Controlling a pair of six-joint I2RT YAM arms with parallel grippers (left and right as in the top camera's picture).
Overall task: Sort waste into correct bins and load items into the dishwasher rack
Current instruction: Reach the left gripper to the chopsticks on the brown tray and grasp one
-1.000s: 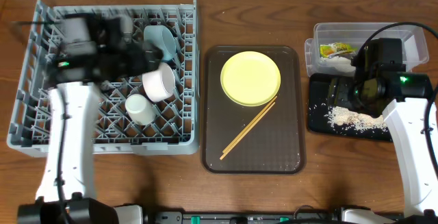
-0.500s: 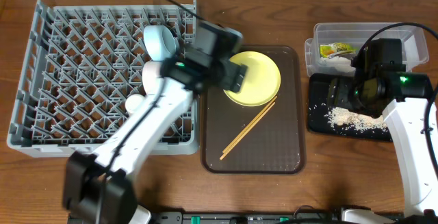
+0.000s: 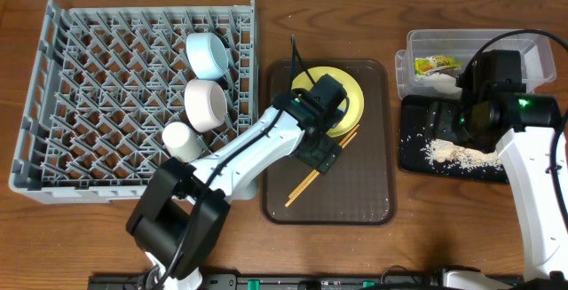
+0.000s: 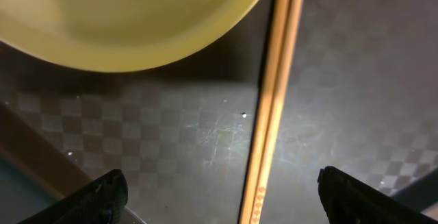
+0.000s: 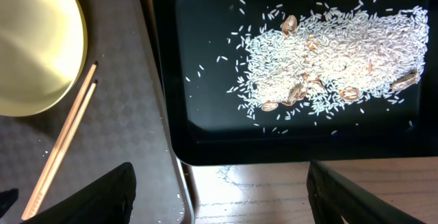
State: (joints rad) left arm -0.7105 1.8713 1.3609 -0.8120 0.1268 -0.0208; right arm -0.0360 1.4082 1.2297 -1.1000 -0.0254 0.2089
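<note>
Step looks like chopstick pickup: left pincer (image 4: 226, 200) spread wide, nothing held, straddling the chopsticks (image 4: 277, 94) on the brown tray (image 4: 171, 142), just beside the yellow plate (image 4: 123, 18). Next move, I'd guess: drop, close across both sticks, carry to the rack (image 3: 89, 104). Sticks are thin smooth wood lying flat on checker-textured plastic, so they could roll or split apart. The right pincer (image 5: 226, 196) is also spread and empty, over the glossy black tray (image 5: 205, 142) with loose rice (image 5: 328, 53).

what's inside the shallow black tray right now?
The shallow black rectangular tray holds loose white rice grains mixed with a few brown husk-like bits. Overhead, the right arm hides part of the tray's far side.
</note>
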